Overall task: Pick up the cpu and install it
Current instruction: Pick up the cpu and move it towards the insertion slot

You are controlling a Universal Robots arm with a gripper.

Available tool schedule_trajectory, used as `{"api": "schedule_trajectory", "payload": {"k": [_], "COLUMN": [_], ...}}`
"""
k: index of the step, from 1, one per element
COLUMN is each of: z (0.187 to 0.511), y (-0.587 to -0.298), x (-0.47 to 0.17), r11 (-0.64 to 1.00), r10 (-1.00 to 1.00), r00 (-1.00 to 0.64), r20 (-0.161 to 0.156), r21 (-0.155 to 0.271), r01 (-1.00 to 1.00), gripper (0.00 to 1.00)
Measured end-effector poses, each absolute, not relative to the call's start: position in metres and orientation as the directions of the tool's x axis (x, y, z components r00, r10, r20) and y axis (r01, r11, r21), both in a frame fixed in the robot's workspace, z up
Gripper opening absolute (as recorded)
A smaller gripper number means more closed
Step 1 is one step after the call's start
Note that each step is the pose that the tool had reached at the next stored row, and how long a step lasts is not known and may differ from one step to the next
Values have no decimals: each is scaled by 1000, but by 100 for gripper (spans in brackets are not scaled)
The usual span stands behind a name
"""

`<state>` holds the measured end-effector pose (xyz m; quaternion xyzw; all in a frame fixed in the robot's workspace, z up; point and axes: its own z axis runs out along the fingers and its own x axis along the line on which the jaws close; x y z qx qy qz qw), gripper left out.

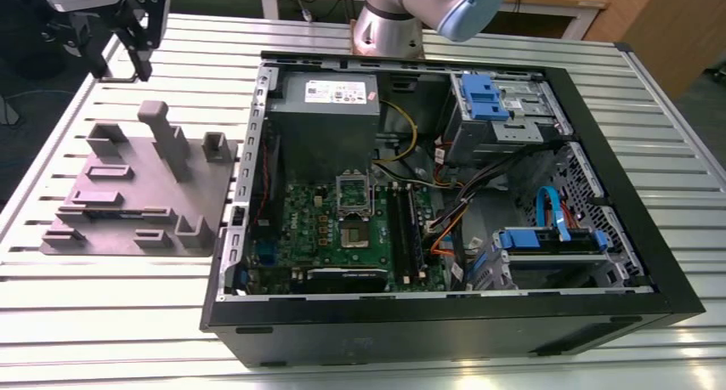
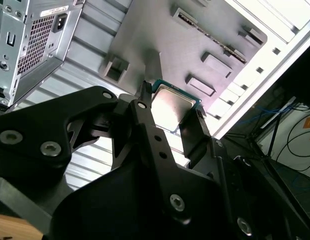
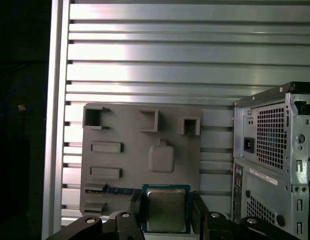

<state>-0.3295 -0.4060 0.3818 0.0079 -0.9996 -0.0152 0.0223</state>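
Observation:
The cpu (image 3: 165, 212), a small square chip with a silvery top and a greenish rim, sits between my two black fingers (image 3: 135, 205). The gripper (image 3: 165, 202) is shut on it by two opposite edges, and in both wrist views it hangs in the air above the grey moulded plate (image 3: 140, 145). In the second wrist view the cpu (image 2: 167, 110) shows in the gripper (image 2: 171, 104) over the plate (image 2: 195, 45). In the exterior view the gripper (image 1: 125, 67) hangs at the far upper left, beyond the plate (image 1: 125, 195). The silver-framed socket (image 1: 354, 205) lies on the motherboard inside the case.
The open black computer case (image 1: 635, 262) lies on the slatted metal table (image 1: 114, 322), at the exterior view's right of the plate. It holds a grey power supply (image 1: 329, 93), blue drive brackets (image 1: 482, 97) and loose cables. The arm's base (image 1: 386, 25) stands behind the case.

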Motion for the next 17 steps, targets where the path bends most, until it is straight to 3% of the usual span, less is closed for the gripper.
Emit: {"api": "schedule_trajectory", "payload": {"k": [17], "z": [382], "y": [-406], "x": [-300], "r11": [999], "r10": [-17], "r00": [-999], "r20": [44], "r21": [31], "r01": [-15], "gripper": [47]}}
